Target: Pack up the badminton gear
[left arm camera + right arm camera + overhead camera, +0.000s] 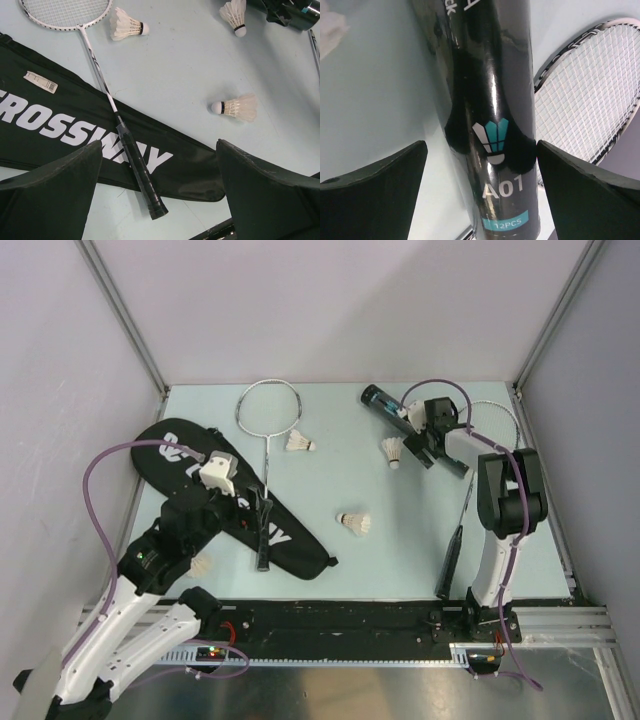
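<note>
Pale blue table, enclosed by grey walls. My right gripper sits at the upper right of the overhead view with its jaws spread wide. The black tube lies directly between them.

In the right wrist view the tube's long axis runs from bottom to top of the frame, straight away from my wrist, so the fingers face each other across its short axis. A strip of table shows between the tube and the finger at lower left. At lower right the finger's edge meets the tube's outline, and I cannot tell whether they touch. In the overhead view the same axis slants from my gripper toward the upper left.

I judge that closing straight inward would catch the tube squarely, with no turn of the wrist needed.

My left gripper, also spread and holding nothing, hovers at the left over the racket bag. One racket lies with its handle across the bag. This arm is well apart from the tube, so the right arm is the nearer one.

The second racket lies just beside the tube, and three shuttlecocks lie loose at mid-table.
</note>
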You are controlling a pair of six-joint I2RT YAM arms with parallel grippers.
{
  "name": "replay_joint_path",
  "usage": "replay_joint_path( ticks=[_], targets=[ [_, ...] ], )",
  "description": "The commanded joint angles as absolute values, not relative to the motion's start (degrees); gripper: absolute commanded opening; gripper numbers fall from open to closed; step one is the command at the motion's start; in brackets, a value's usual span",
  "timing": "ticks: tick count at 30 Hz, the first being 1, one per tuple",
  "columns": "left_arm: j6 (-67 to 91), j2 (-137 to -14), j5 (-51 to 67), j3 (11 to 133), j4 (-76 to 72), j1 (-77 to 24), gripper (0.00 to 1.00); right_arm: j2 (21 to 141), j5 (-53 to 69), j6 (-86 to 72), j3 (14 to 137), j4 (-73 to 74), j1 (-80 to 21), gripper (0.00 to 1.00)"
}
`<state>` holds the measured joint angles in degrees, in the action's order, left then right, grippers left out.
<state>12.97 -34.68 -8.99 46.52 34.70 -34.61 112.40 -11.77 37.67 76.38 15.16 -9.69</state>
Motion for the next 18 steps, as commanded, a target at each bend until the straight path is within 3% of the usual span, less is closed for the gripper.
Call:
replay_joint_path(
  ticks=[1, 13, 18],
  targets=[
    [11.8, -34.4, -10.2, 46.0, 32.3, -34.7, 0.98, 115.1, -11.3, 40.6, 80.6, 15.0, -8.5, 0.95],
    [11.1, -35.3, -10.5, 45.8, 32.1, -34.7, 0.98, 118.4, -6.1, 43.9, 83.9, 17.1, -6.6, 0.88],
    [11.0, -35.4, -10.8, 45.8, 32.2, -34.4, 0.98, 119.0, -6.7, 43.7, 85.3, 19.0, -6.5, 0.71]
  ],
)
